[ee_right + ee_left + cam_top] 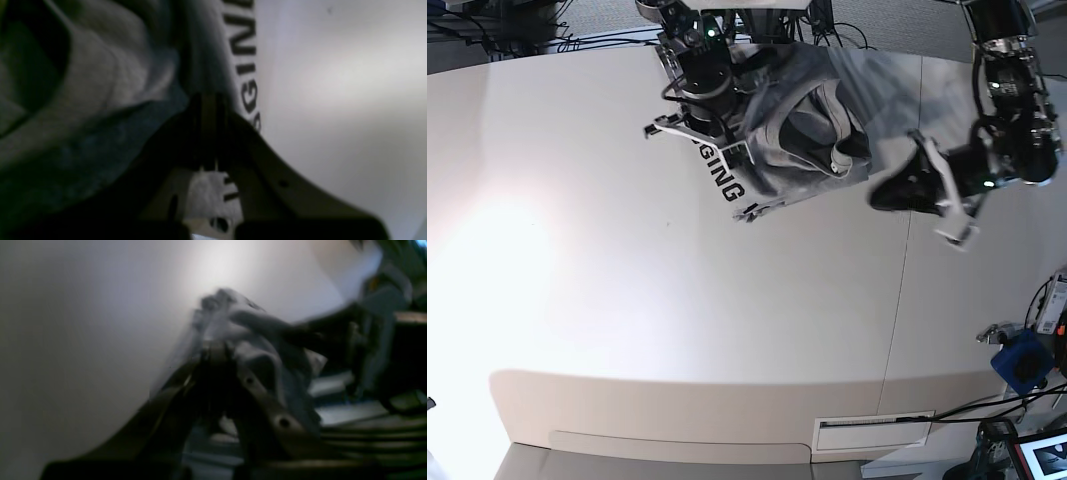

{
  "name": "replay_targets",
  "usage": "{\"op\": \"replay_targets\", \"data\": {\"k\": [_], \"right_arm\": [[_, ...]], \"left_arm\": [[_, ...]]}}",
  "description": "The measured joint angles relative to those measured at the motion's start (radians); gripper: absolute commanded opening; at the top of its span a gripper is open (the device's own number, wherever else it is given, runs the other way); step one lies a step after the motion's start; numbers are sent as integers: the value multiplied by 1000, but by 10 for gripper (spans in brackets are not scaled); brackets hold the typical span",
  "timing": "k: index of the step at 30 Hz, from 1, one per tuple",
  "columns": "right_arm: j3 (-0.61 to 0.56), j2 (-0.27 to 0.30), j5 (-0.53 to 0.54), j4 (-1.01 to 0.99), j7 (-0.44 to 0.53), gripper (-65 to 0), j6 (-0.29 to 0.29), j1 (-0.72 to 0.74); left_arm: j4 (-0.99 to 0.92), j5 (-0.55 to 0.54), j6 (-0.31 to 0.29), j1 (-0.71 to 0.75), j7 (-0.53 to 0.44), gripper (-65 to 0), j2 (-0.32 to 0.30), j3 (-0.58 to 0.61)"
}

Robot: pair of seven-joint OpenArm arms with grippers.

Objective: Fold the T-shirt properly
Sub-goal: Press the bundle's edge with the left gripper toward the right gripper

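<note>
Your left gripper (213, 350) and right gripper (208, 100) are both shut and clear of the bunched grey T-shirt (792, 125), lettering showing.

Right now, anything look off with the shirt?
Yes. The T-shirt is bunched in a crumpled heap at the table's far edge, clear of both shut tools, left and right, lettering twisted sideways. Not flat enough to fold.
</note>
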Motion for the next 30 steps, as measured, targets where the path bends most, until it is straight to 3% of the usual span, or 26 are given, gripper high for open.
{"op": "replay_targets", "data": {"k": [5, 8, 13, 17, 24, 27, 30], "right_arm": [[51, -2, 16, 0, 6, -650, 1, -27], [80, 3, 88, 0, 29, -650, 35, -26], [83, 3, 159, 0, 47, -650, 69, -32], [83, 3, 164, 0, 72, -650, 69, -31], [83, 2, 164, 0, 96, -650, 68, -25], [83, 2, 164, 0, 106, -650, 69, -24], [83, 2, 164, 0, 112, -650, 69, -13]], "left_arm": [[50, 80, 0, 0, -6, -650, -5, 151], [50, 224, 0, 0, -72, -650, -5, 243], [49, 585, 174, 0, -169, -650, -6, 356], [49, 708, 251, 3, -171, -650, -7, 365], [49, 845, 284, 40, -179, -650, -11, 363], [49, 934, 283, 79, -229, -650, -11, 363], [49, 994, 355, 90, -293, -650, -12, 363]]}}
